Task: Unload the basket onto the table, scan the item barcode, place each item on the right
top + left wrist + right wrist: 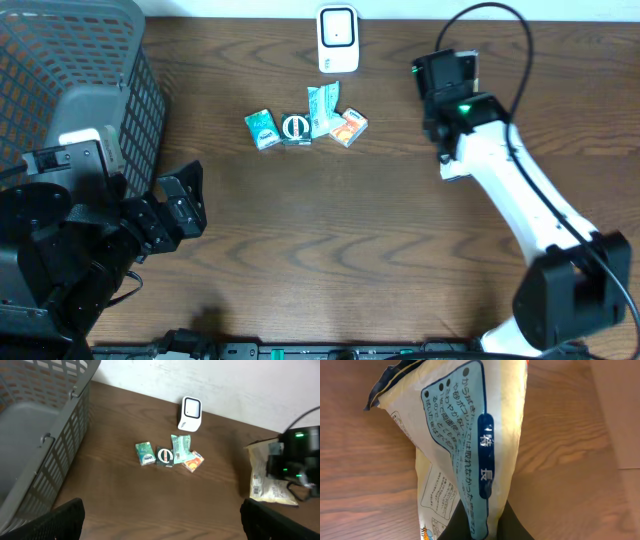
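The bag [470, 450], cream with a blue panel of Japanese print, is in the right hand [487, 530]. Its two dark fingers [517, 534] are pinched tight on the lower edge. The bag is over the right side of the table [400, 230], well apart from the white scanner [338, 38] at the far edge. We cannot tell if it hangs clear of the wood or rests on it.

We judge the step as pickup done, scan not yet done. The next move calls for carrying the bag left toward the scanner. Then it needs turning so the barcode faces the scanner's window, flat enough to read. The soft film may crease, so this wants a firm grip.

The left hand [190, 200] is spread wide and holds nothing, near the grey basket [90, 60] on the left. Four small packets [300, 127] lie clustered in front of the scanner, touching or nearly so. We think they could get in the way of a low pass.

We find no barcode for sure. The left wrist view shows pale patches on the bag's face, too small to read. From overhead the bag is almost wholly hidden under the right arm. The right wrist view cuts the bag off at top and bottom. The basket runs off the frame. The packet print is too small to make out.
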`<control>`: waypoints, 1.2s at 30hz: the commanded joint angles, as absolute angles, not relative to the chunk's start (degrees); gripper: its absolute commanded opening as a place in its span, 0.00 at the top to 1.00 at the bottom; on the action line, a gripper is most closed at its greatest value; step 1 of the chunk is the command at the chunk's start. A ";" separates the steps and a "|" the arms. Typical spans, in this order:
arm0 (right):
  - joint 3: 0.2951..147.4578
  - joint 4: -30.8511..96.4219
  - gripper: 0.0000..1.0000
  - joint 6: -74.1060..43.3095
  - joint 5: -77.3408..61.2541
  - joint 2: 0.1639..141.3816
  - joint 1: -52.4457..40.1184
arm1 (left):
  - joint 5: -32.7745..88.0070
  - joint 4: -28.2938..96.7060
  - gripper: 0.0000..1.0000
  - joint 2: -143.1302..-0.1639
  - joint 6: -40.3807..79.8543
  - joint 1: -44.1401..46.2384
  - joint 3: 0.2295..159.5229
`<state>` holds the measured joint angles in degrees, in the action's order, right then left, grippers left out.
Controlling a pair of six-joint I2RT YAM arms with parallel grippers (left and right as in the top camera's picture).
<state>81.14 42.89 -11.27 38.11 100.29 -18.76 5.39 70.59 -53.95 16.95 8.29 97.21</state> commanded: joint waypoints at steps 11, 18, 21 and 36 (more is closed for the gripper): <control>81.34 47.24 0.68 -10.22 44.16 111.98 -30.70 | 4.64 70.72 0.02 -53.95 17.47 8.05 97.62; 82.41 48.93 0.61 -12.53 24.88 110.74 -38.59 | 4.64 70.72 0.02 -53.95 17.47 8.05 97.62; 85.08 50.52 0.48 -15.46 22.96 110.56 -38.85 | 4.64 70.72 0.02 -53.95 17.47 8.05 97.62; 91.26 54.57 0.08 -15.62 3.05 111.90 -18.94 | 4.64 70.72 0.02 -53.95 17.47 8.05 97.62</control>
<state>92.90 54.57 -15.16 13.15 111.66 -21.63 5.39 70.59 -53.95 16.95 8.29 97.21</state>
